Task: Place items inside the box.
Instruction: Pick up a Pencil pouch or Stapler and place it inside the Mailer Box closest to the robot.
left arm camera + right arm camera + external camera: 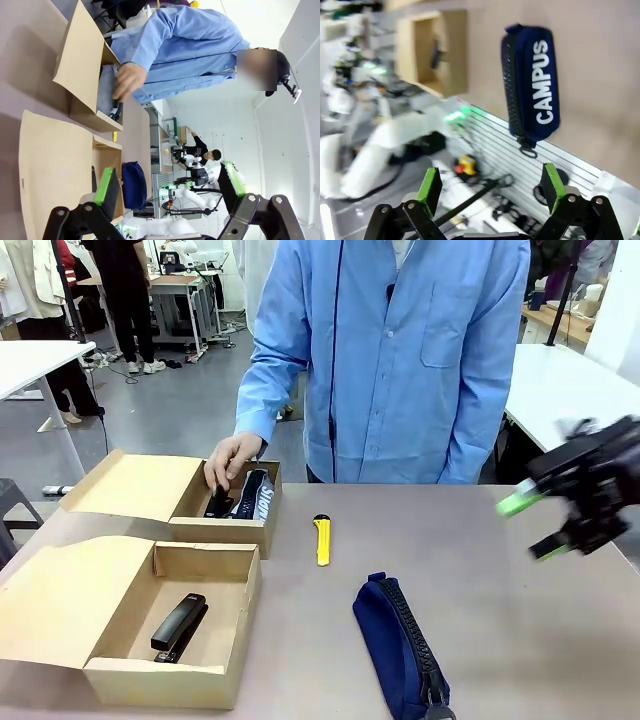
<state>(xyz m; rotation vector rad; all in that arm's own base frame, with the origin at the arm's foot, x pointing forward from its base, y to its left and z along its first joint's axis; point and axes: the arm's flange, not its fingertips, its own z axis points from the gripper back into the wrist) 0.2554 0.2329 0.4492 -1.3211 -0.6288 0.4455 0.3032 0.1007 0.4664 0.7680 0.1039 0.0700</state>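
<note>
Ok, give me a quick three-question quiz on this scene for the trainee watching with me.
1. True or false: the black stapler lies inside the near cardboard box.
2. Which item lies on the table between the far cardboard box and the navy pencil pouch? A) yellow utility knife B) scissors C) tape roll
3. Fill in: the fingers of the right pincer stand ____ with nothing between them.

Key: 1 true; 2 A; 3 open.
</note>
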